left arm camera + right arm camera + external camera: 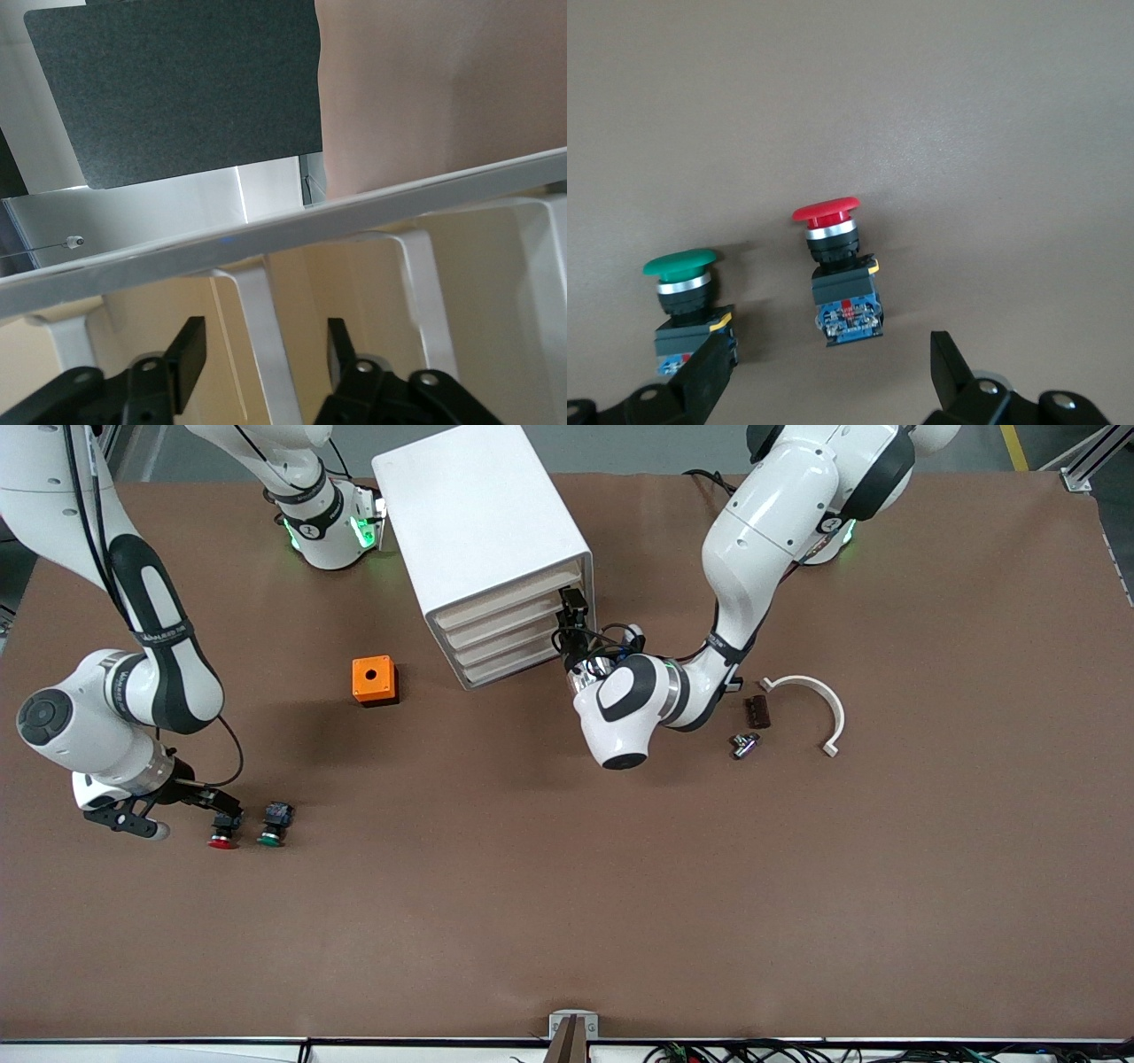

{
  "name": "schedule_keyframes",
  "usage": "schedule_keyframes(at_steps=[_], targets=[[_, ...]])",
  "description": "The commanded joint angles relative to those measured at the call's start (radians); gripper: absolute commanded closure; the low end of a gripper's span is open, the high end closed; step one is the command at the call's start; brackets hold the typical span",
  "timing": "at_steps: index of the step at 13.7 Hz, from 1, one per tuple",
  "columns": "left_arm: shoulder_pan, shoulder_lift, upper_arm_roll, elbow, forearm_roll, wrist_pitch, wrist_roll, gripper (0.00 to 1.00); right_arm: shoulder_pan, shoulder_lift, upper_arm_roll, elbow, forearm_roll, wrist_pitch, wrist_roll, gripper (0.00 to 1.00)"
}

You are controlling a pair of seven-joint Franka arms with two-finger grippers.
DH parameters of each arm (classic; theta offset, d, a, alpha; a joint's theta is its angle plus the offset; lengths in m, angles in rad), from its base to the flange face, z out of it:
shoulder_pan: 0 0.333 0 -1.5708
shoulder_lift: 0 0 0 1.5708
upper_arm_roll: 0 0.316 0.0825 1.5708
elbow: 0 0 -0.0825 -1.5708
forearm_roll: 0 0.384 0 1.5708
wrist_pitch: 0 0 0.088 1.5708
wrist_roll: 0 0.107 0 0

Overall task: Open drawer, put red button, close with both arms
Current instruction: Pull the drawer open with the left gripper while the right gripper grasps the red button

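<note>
The white cabinet (483, 522) stands at the back middle of the table, with its four cream drawer fronts (509, 633) all shut. My left gripper (573, 627) is at the drawer fronts, at the end toward the left arm. In the left wrist view it (264, 354) is open, its fingers astride one drawer's white lip (266, 328) without touching it. The red button (223, 837) lies on the table toward the right arm's end. My right gripper (221, 813) hovers open just over the red button (837, 266), holding nothing (828, 367).
A green button (275, 825) (687, 297) lies right beside the red one. A small orange box (374, 680) sits near the cabinet. Near the left arm lie a white curved piece (823, 689), a dark brown part (757, 711) and a metal part (744, 744).
</note>
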Motion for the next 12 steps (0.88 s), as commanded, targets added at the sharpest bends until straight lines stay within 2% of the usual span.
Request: schedule_keyframes(at_steps=[1,3,6,12], targets=[[-0.008,0.01,0.005,0.02,-0.021,0.001,-0.019,0.5,0.0,0.042,-0.001,0.027,-0.025,0.013,-0.002,0.0],[-0.013,0.011,0.004,0.02,-0.021,0.001,-0.021,0.6,-0.003,0.068,-0.001,0.025,-0.026,0.039,-0.003,0.0],[-0.017,0.017,0.005,0.021,-0.032,0.005,-0.019,0.81,-0.001,0.095,-0.001,0.03,-0.028,0.049,-0.009,0.0],[-0.011,0.022,0.011,0.021,-0.046,0.011,-0.013,0.88,0.0,0.119,-0.001,0.048,-0.051,0.049,-0.017,0.0]])
